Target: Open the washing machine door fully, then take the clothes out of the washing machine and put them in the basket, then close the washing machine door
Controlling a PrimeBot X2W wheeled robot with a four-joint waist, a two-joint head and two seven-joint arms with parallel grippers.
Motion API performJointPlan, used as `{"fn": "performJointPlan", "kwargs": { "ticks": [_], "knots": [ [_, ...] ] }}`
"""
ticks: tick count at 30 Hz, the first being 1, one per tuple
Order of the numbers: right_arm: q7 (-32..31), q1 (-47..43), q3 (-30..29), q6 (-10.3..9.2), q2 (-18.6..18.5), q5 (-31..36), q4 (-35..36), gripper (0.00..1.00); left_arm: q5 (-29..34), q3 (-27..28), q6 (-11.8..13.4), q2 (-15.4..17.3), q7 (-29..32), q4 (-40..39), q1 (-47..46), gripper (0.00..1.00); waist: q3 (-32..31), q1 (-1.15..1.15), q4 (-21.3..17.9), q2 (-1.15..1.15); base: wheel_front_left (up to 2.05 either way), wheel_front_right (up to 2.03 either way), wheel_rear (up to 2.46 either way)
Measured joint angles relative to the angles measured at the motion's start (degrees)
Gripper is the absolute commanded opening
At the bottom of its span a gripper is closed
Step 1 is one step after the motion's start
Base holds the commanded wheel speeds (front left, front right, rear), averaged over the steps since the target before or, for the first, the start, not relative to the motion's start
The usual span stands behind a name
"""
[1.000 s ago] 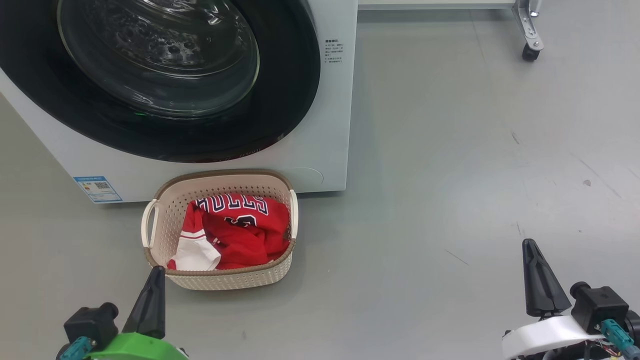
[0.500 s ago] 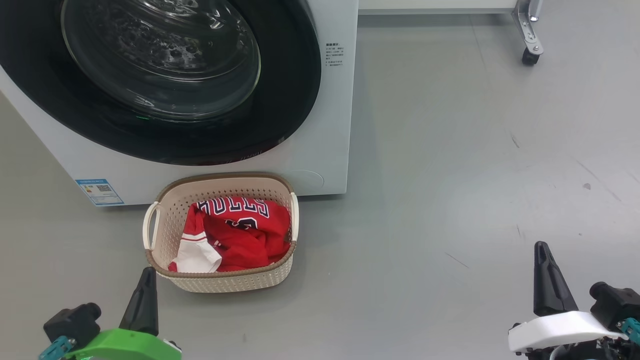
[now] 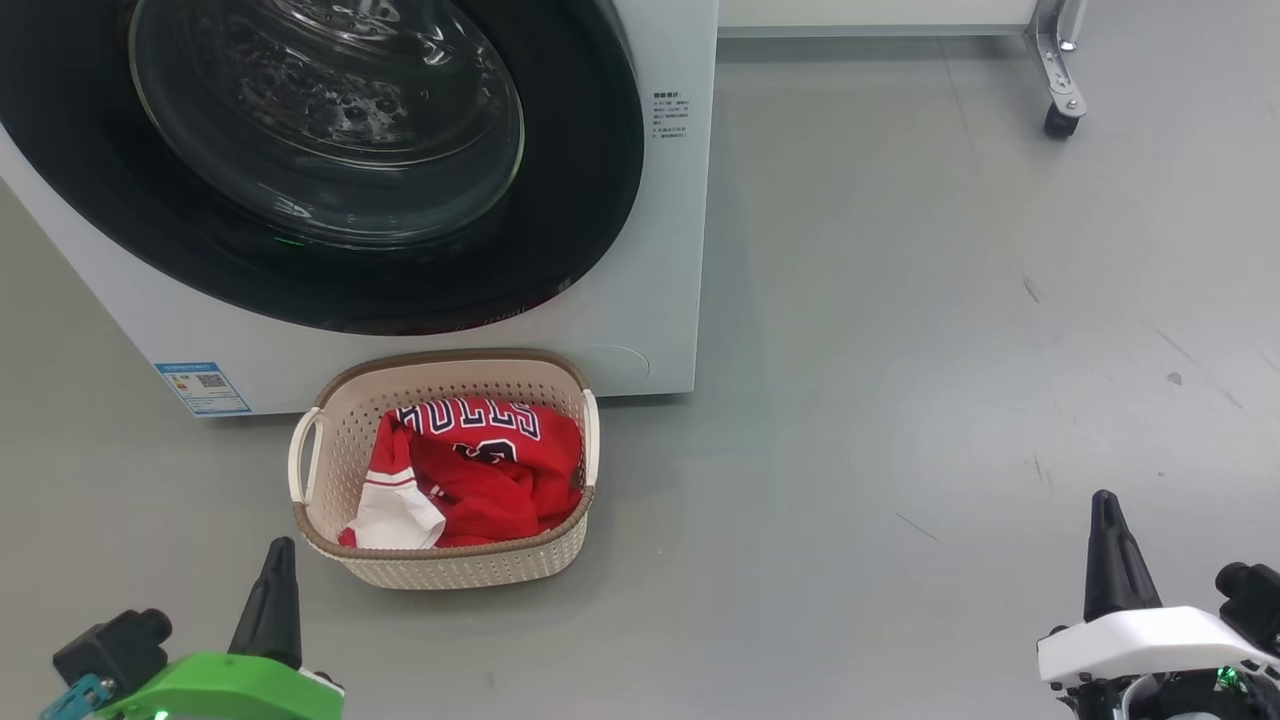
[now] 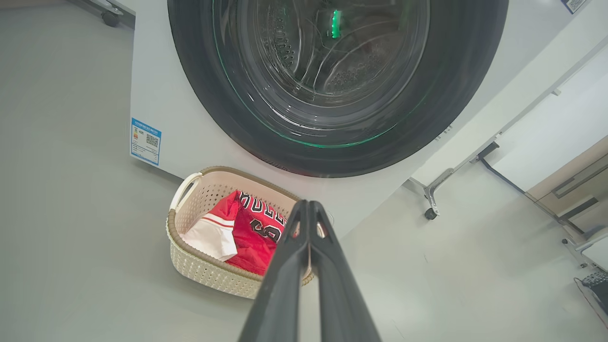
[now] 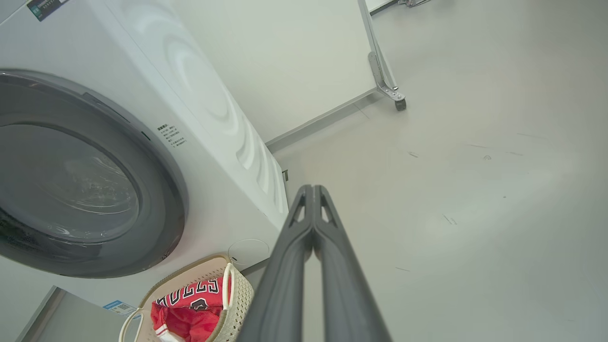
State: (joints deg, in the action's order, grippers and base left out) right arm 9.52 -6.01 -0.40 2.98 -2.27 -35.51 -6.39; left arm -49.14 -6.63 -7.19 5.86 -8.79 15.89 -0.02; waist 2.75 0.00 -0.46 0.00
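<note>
This looks like a robot test lab rather than a home laundry: the washing machine (image 3: 650,280) stands free on a bare, scuffed grey floor (image 3: 900,400). At the upper right of the head view, a metal leg on a caster (image 3: 1060,122) carries a white panel (image 3: 870,10), probably a movable partition.

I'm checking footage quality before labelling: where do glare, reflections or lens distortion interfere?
Head view: bright streaks glint on the washing machine door glass. Left wrist view: a green glow rings that glass; the washing machine leans, wide-angle. Right wrist view: pale haze greys the door; floor brightens mid-frame.
</note>
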Motion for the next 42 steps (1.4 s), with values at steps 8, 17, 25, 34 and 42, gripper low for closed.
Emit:
{"fn": "performJointPlan", "kwargs": {
  "ticks": [8, 17, 25, 34, 42],
  "knots": [
    [-1.7, 1.0, -0.5, 0.47, -0.1, -6.4, -0.9, 0.0, -4.8, 1.0, 0.0, -0.2, 1.7, 0.0, 0.0, 0.0, -0.3, 0.0, 0.1, 0.0, 0.0, 0.0, 0.0],
    [-3.4, 2.0, -1.1, 0.99, -0.3, -13.7, -2.1, 0.0, -10.4, 2.2, 0.0, -0.6, 3.3, 0.0, -0.1, 0.0, -0.6, 0.0, 0.1, 0.0, 0.0, 0.0, 0.0],
    [-5.0, 2.8, -1.5, 1.26, -0.5, -20.2, -3.2, 0.0, -15.0, 3.1, 0.0, -0.8, 4.8, 0.0, -0.3, 0.0, -0.9, 0.0, 0.2, 0.0, 0.0, 0.0, 0.0],
    [-6.3, 3.9, -2.1, 1.65, -0.7, -26.6, -4.2, 0.0, -20.3, 4.2, 0.0, -1.0, 6.3, 0.0, -0.6, 0.0, -1.2, 0.0, 0.2, 0.0, 0.0, 0.0, 0.0],
    [-8.0, 5.0, -2.6, 2.22, -1.0, -33.8, -5.4, 0.0, -25.4, 5.2, 0.0, -1.3, 7.8, 0.0, -1.1, 0.0, -1.5, 0.0, 0.3, 0.0, 0.0, 0.0, 0.0]
  ]
}}
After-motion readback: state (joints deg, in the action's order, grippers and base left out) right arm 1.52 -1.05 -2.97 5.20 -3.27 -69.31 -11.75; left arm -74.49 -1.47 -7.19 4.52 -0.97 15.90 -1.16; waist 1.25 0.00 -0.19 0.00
